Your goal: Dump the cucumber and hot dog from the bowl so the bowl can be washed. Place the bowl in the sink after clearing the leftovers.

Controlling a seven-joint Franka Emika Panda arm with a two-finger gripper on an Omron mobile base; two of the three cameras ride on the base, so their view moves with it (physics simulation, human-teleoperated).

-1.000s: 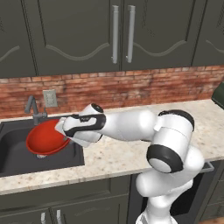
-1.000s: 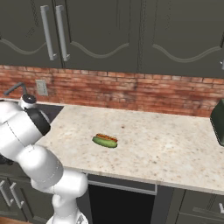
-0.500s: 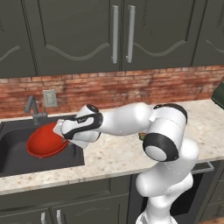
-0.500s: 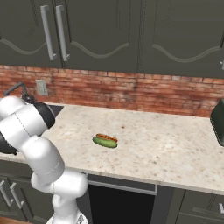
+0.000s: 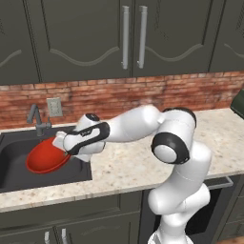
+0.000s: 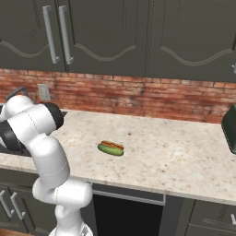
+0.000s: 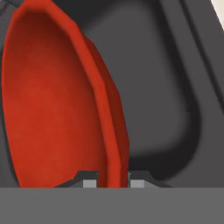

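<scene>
We see the wide, shallow, glossy red bowl tilted inside the large dark grey rectangular sink, its hollow empty. In the hand view the bowl is held tilted over the dark sink floor, and the tool is clamped on its rim, one dark fingertip on each side. In the left base view the tool reaches in at the bowl's right edge, near the grey faucet. Well apart, on the speckled stone table, the short dark-green cucumber lies touching the tan-and-red hot dog just behind it.
</scene>
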